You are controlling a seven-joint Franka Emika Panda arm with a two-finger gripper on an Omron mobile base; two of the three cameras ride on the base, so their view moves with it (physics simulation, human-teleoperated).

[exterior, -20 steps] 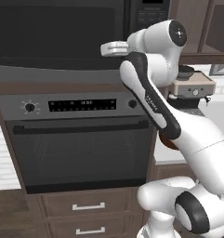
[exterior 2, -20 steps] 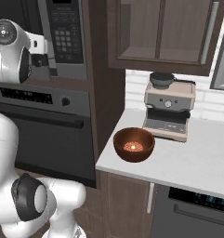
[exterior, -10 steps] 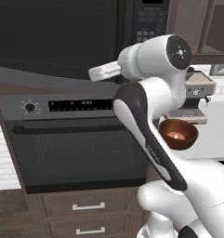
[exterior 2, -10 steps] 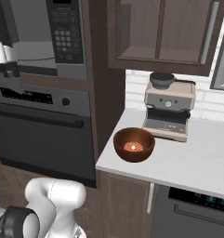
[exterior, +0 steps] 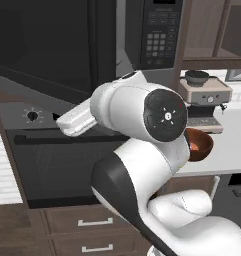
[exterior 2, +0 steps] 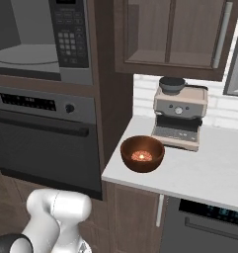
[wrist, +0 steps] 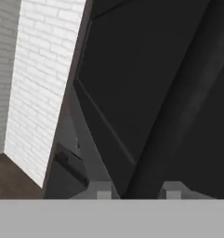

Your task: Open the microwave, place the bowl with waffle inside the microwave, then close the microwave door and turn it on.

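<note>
Your gripper [wrist: 135, 191] sits against the dark glass microwave door [wrist: 146, 83], swung out; whether its jaws are gripping, I cannot tell. The reddish-brown wooden bowl [exterior 2: 142, 153] waits on the white counter [exterior 2: 199, 173].

— Where are the two base cameras looking from?

— Both are sitting behind the arm, facing forward and slightly down; they're sharing the microwave [exterior: 162, 35], the bowl [exterior 2: 142, 153] and the espresso machine [exterior 2: 179, 118].

— And the hand camera?

— It's pressing in close against the microwave door [wrist: 146, 93], rolled sideways, catching a white brick wall [wrist: 39, 88].
</note>
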